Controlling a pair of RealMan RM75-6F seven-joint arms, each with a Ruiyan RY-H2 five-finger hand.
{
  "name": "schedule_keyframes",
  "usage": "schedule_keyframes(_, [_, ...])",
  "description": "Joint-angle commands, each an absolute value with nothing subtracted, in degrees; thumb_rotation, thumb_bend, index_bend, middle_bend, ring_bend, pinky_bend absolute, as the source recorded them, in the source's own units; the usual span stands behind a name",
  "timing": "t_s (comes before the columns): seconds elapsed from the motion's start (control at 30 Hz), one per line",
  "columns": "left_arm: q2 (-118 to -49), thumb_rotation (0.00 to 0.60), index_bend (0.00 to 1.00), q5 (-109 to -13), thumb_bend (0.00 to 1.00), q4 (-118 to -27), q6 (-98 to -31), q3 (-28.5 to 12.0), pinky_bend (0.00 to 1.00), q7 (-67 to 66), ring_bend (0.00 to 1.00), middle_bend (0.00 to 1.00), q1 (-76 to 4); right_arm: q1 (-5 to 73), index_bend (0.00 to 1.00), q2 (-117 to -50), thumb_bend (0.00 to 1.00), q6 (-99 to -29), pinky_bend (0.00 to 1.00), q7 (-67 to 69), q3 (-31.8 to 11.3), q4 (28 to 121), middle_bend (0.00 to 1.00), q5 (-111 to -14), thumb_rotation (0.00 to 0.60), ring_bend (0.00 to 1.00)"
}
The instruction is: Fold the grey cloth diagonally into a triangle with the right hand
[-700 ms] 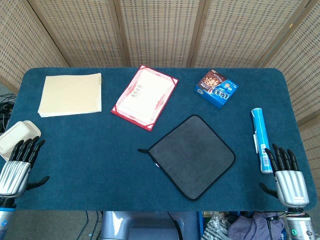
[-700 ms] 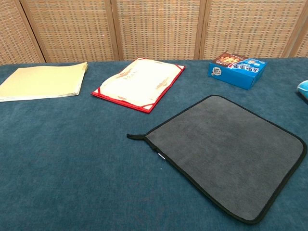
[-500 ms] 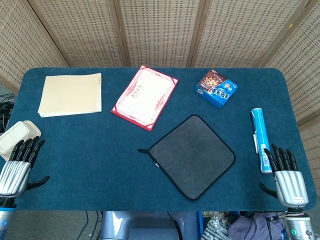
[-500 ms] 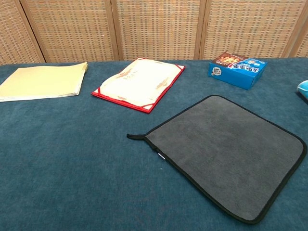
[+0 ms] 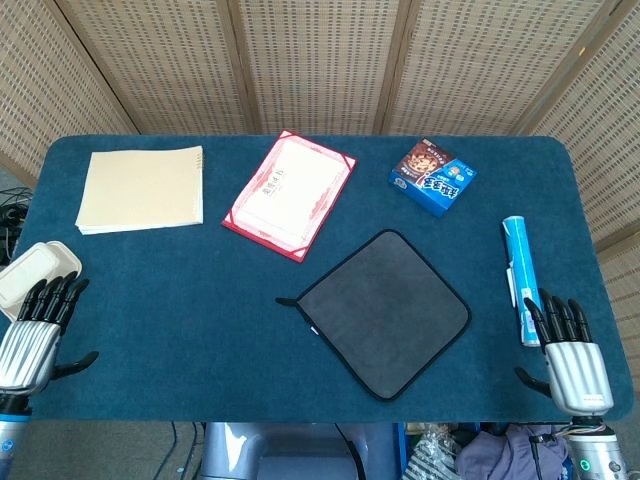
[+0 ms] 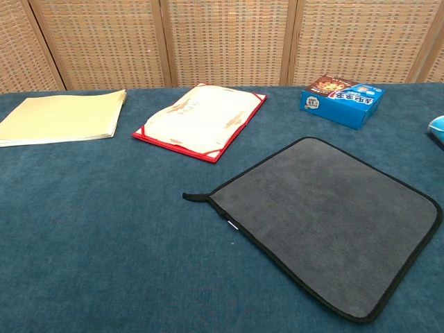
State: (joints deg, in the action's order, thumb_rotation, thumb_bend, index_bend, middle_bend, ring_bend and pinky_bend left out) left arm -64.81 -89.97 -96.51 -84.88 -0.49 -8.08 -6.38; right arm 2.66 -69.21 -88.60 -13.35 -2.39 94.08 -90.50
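The square grey cloth with black edging (image 5: 386,313) lies flat and unfolded on the blue-carpeted table (image 5: 180,300), turned like a diamond, with a small black loop at its left corner. Beyond the cloth to the left rests a red-bordered white certificate folder (image 5: 290,194), and further left of that a cream spiral notebook (image 5: 142,189). Beyond the cloth to the right sits a blue snack box (image 5: 432,177). Right of the cloth lies a light blue and white tube (image 5: 522,277). The right hand (image 5: 570,352) rests near the table's front edge, well right of the cloth, fingers spread and empty. The left hand (image 5: 35,331) sits far left of the cloth, fingers likewise apart, holding nothing, just beside a beige lidded takeaway container (image 5: 33,274).
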Motion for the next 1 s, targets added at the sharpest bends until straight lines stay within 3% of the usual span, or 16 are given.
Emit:
schedule_keyframes(0.03, [-64.9, 0.6, 0.0, -89.9, 0.12, -96.5, -84.7, -0.5, 0.0, -8.1, 0.0, 0.0, -6.4, 2.6, 0.0, -69.2, 0.11, -88.8, 0.0, -13.3, -2.4, 94.0, 0.0, -90.6, 0.6, 0.0])
schedule_keyframes(0.6, [-64.8, 0.6, 0.0, -89.9, 0.12, -96.8, -84.8, -0.5, 0.0, -8.2, 0.0, 0.0, -6.4, 2.1, 0.0, -70.4, 0.11, -90.2, 0.0, -13.8, -1.7, 94.0, 0.0, -92.5, 0.6, 0.0])
schedule_keyframes(1.0, [-64.6, 0.6, 0.0, -89.6, 0.12, -96.9, -84.7, -0.5, 0.0, -7.7, 0.0, 0.0, -6.4, 0.7, 0.07, -74.2, 0.11, -89.5, 0.0, -18.5, 3.8, 95.2, 0.0, -98.7, 0.6, 0.0])
